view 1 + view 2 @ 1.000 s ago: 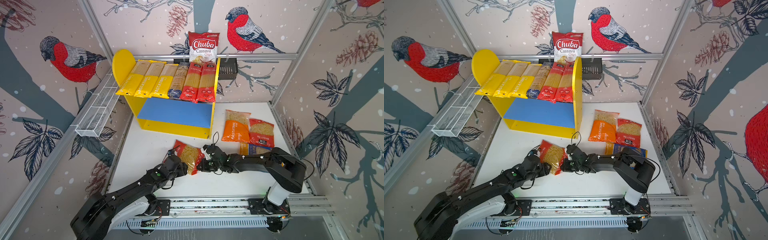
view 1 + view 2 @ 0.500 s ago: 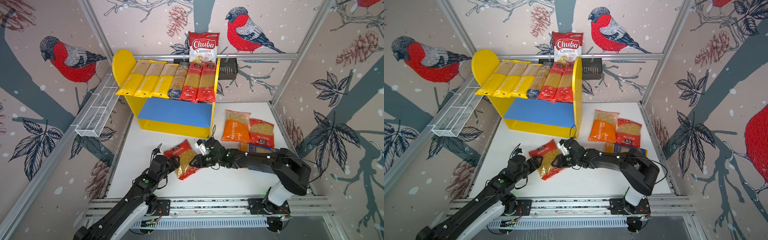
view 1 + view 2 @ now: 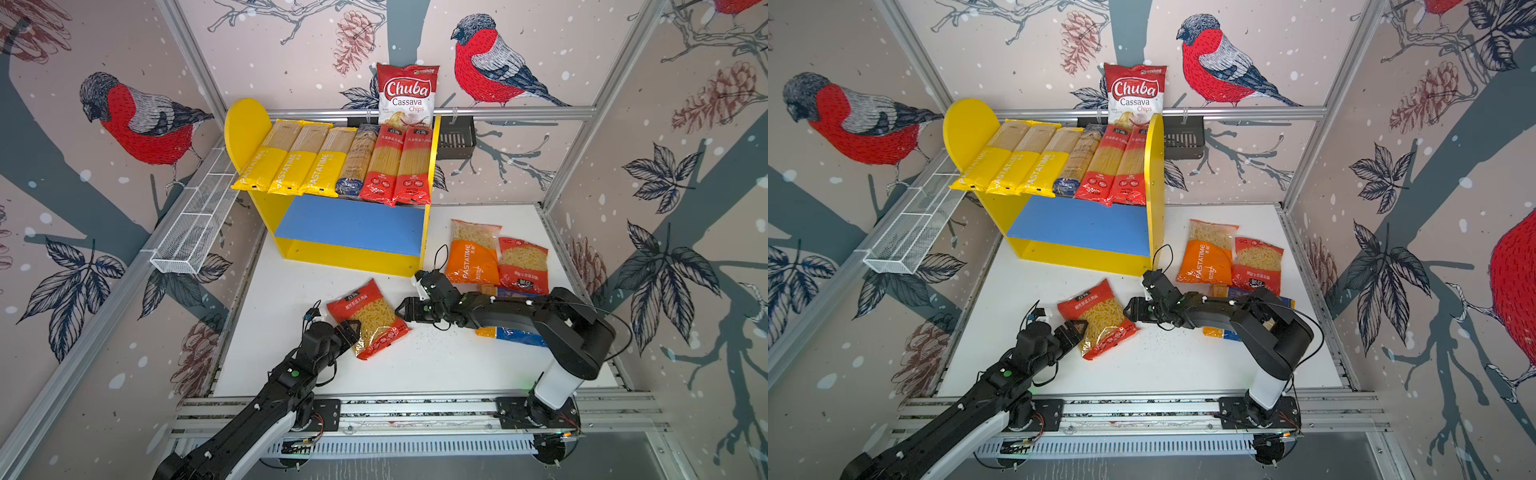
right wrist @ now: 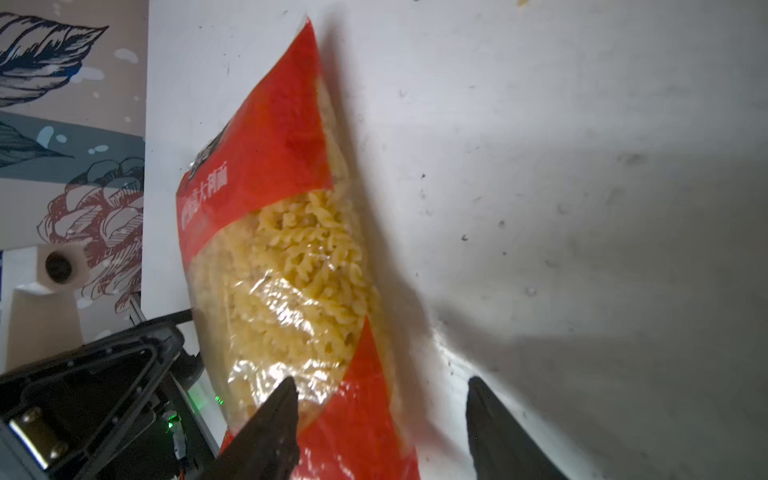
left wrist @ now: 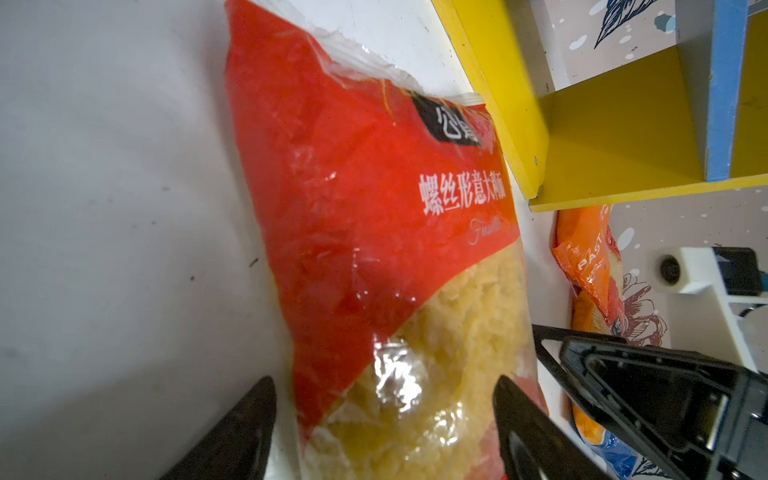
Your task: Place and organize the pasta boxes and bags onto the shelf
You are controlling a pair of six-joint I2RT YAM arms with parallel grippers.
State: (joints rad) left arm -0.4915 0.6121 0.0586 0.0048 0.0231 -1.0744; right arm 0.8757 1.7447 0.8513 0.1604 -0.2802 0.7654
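Soft, probably slippery red fusilli bag (image 3: 368, 318) lies flat between left gripper (image 3: 352, 328) and right gripper (image 3: 402, 309), both agape and empty; likely best pinched across its filled middle.

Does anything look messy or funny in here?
Yes. A red fusilli bag lies crooked on the white table, with dark specks scattered beside it. A red-white cassava chips bag, not pasta, stands behind the spaghetti packs.
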